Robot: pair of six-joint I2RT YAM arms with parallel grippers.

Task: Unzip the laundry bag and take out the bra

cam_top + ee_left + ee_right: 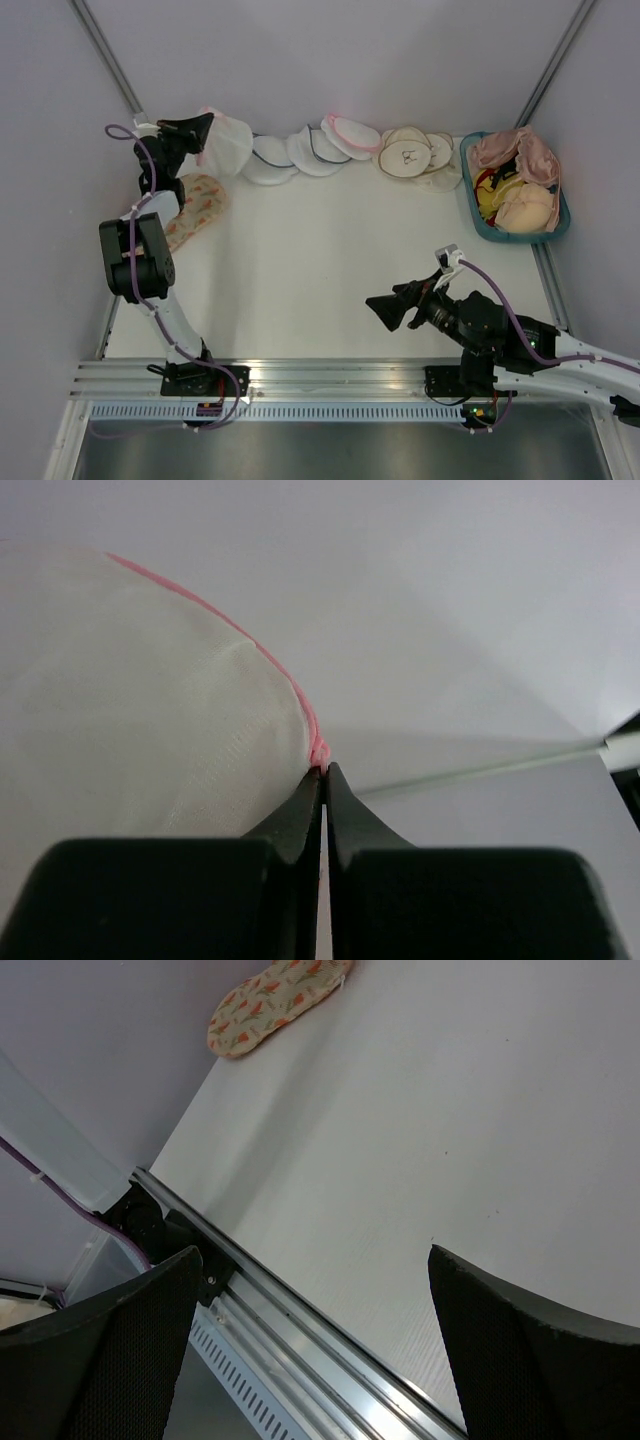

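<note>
One light, floppy mesh laundry bag at table far-left corner | your left gripper pinched on its pink trim, likely the zip pull | bra unseen | right gripper spread wide, empty, near edge.

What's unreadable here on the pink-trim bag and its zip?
1. Left wrist: the left gripper is shut on the laundry bag at its pink trim; the fingertips hide whether a zipper pull is between them.
2. Left wrist: the mesh is opaque and cut off by the left edge, so the contents are unseen.
3. Top external: the gripper covers part of the bag's rim, so how far it is unzipped is unclear.
</note>
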